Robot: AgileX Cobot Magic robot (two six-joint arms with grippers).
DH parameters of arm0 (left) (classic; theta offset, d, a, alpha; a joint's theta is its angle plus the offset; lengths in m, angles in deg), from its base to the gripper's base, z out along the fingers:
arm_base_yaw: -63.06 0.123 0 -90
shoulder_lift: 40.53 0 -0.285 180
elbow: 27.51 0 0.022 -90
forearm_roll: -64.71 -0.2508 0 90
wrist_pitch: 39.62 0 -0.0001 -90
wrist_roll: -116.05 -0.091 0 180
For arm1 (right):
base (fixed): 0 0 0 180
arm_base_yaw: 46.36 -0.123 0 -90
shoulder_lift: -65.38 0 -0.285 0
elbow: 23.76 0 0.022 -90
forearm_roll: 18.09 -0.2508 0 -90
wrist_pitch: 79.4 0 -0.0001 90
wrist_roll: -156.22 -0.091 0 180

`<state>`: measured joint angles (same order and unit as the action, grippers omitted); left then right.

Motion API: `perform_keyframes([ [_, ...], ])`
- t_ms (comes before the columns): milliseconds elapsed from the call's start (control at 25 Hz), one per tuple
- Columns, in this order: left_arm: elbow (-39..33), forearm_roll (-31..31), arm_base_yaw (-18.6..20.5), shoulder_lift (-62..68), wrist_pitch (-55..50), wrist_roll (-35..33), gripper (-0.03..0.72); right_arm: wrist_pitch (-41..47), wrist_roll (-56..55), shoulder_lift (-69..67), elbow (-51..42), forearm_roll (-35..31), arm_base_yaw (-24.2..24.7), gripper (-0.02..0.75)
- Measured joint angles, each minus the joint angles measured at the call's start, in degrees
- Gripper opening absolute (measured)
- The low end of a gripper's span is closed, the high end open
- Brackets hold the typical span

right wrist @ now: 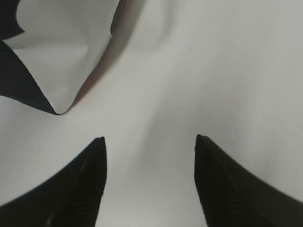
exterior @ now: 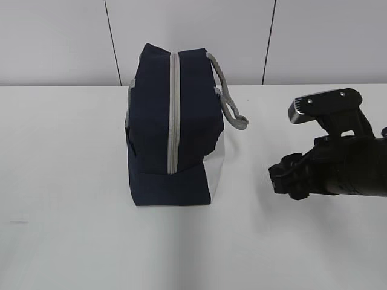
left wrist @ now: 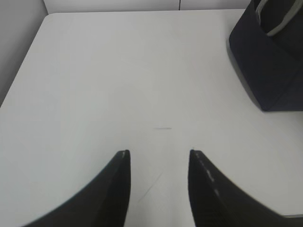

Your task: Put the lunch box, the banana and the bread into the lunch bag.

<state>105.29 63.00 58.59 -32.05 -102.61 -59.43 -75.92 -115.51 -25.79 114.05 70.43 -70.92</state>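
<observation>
Exterior view: the right hand [exterior: 284, 178] is seen low over the white desk [exterior: 66, 181], fingers spread, nothing held. Just beyond, the lunch bag [exterior: 172, 130] stands upright, zipper closed. The left hand [left wrist: 158, 158] is likewise spread and empty, well to the left of the bag.

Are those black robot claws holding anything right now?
No. The left gripper and right gripper both have open fingers over bare white table, holding nothing.
</observation>
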Motion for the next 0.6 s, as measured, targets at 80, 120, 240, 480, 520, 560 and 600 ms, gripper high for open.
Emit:
perform_keyframes([
  [80,0.00,0.00,0.00,0.00,0.00,0.00,0.289,1.73,18.84,0.00,0.00,-17.51,-0.72,0.461],
  [120,0.00,0.00,0.00,0.00,0.00,0.00,0.289,3.30,30.16,0.00,0.11,-26.03,-1.58,0.461],
  [240,0.00,0.00,0.00,0.00,0.00,0.00,0.289,10.65,62.91,1.42,1.16,-56.08,-5.03,0.461],
  [480,0.00,0.00,0.00,0.00,0.00,0.00,0.289,31.08,95.18,15.32,2.45,-84.98,-11.02,0.461],
  [520,0.00,0.00,0.00,0.00,0.00,0.00,0.289,33.39,96.23,19.28,2.45,-86.30,-11.25,0.461],
  [560,0.00,0.00,0.00,0.00,0.00,0.00,0.289,35.64,96.72,23.42,2.45,-86.80,-11.28,0.461],
  [600,0.00,0.00,0.00,0.00,0.00,0.00,0.289,37.11,97.08,26.93,2.45,-87.05,-11.37,0.461],
])
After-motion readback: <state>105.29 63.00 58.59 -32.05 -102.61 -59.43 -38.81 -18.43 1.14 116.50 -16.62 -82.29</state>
